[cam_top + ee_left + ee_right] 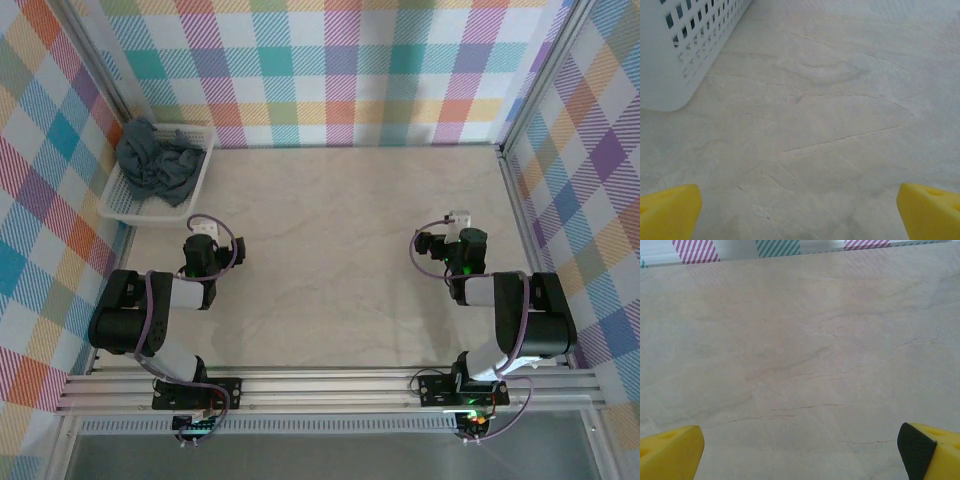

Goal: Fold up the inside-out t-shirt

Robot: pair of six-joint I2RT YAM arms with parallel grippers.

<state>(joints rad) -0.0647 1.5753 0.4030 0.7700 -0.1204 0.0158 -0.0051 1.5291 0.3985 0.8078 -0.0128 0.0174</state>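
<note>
The slate blue-grey inside-out t-shirt (155, 160) lies crumpled in the white mesh basket (205, 172) at the far left of the table. My left gripper (203, 226) sits just in front of the basket's near edge, open, with nothing between its yellow fingertips (670, 210). In the left wrist view the left gripper (799, 212) faces bare table, and the basket's corner (685, 50) stands at upper left. My right gripper (459, 217) rests at the right side of the table, open and empty. The right wrist view has the right gripper (800, 452) above bare marble, its yellow fingertips (670, 450) wide apart.
The marble-patterned tabletop (340, 250) stretches between the two arms. Checked cloth walls (340, 70) close the back and both sides. A metal rail (330, 385) runs along the near edge by the arm bases.
</note>
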